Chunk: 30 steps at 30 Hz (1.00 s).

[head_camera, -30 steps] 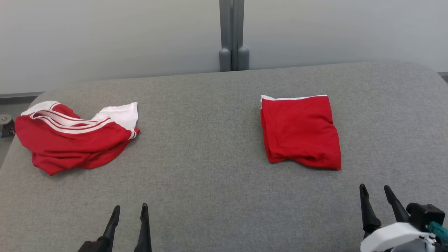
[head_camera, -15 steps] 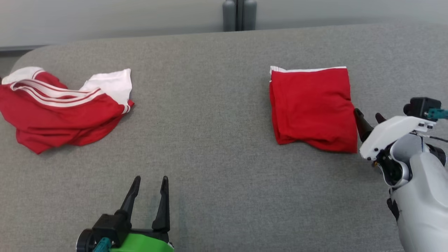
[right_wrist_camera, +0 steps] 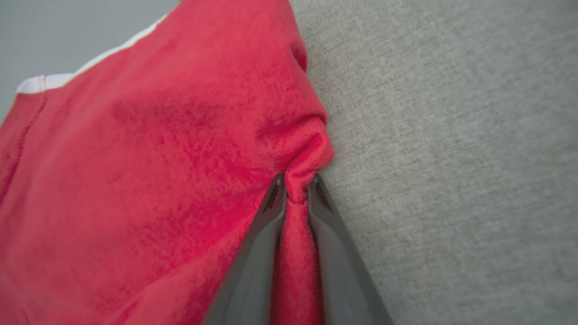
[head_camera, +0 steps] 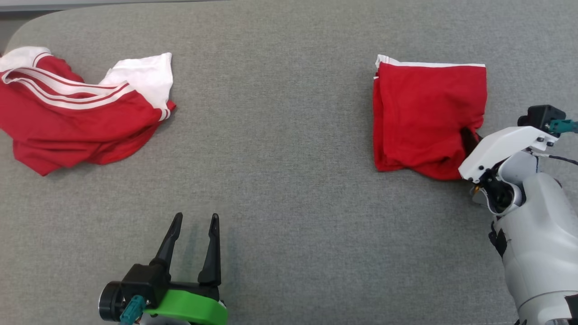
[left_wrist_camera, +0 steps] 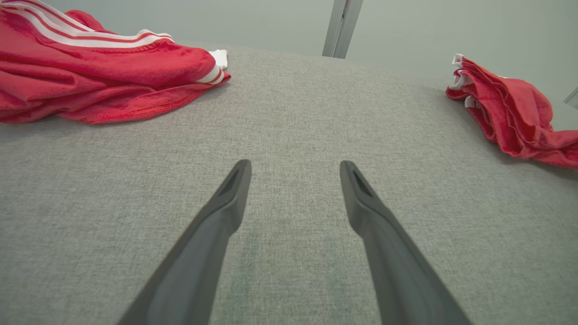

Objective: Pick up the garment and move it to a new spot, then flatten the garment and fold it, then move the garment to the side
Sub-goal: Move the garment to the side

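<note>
The folded garment [head_camera: 424,117] lies at about two o'clock on the grey tabletop [head_camera: 289,189], a neat red square with a white hem along its far edge. The right pincer [right_wrist_camera: 296,183] is closed on a thin pleat of cloth at the garment's three o'clock edge, where the red fabric bunches between the two dark fingers. The left pincer [head_camera: 196,215] stands open and empty above bare tabletop at seven o'clock. A crumpled garment [head_camera: 76,117], red with white stripes, sits well apart at ten o'clock. The step looks like shifting the folded piece aside. The pinch seems to catch only the upper layers, so a low, slow drag towards three o'clock should hold the fold together better than a lift, which could let the lower layers fall open.
</note>
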Available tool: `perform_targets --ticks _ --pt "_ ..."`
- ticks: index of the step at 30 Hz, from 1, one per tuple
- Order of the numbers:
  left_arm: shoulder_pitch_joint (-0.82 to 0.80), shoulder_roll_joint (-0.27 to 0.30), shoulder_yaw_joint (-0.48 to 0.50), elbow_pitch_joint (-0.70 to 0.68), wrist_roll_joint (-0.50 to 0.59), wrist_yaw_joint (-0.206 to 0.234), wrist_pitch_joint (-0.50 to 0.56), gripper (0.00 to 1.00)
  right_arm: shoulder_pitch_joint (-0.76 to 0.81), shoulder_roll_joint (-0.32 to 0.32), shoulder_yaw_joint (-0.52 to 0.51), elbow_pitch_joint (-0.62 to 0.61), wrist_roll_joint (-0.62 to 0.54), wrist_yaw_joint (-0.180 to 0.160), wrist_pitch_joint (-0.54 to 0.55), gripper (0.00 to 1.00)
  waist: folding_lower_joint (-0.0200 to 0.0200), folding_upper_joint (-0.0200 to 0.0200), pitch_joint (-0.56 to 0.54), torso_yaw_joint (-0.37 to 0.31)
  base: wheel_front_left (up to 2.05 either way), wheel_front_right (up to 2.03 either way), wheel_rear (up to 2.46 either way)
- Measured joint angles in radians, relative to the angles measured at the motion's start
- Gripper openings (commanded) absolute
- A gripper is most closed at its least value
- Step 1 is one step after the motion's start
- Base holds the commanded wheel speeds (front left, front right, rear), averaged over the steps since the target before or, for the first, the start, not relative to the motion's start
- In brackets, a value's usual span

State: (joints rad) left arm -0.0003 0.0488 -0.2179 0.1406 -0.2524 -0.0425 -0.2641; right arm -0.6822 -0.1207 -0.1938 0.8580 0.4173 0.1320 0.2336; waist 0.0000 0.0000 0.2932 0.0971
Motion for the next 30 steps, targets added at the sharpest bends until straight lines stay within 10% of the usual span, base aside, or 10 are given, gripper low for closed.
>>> perform_targets --ticks 7,17,30 --pt "0.000 0.000 0.031 -0.013 0.042 -0.017 0.000 1.00 -0.022 -0.009 0.052 -0.001 0.042 0.001 -0.024 0.00 0.0000 0.0000 0.016 -0.089 0.00 0.00 0.00" --pt "-0.091 0.007 0.035 -0.039 0.124 -0.060 0.000 1.00 -0.160 -0.182 0.026 0.050 -0.023 -0.001 -0.068 0.00 0.0000 0.0000 0.113 -0.219 0.00 0.00 0.00" --pt "-0.112 0.007 0.057 -0.104 0.141 -0.071 -0.002 1.00 -0.391 -0.384 -0.113 0.198 -0.268 -0.001 -0.095 0.00 0.0000 0.0001 0.295 -0.228 0.00 0.00 0.00"
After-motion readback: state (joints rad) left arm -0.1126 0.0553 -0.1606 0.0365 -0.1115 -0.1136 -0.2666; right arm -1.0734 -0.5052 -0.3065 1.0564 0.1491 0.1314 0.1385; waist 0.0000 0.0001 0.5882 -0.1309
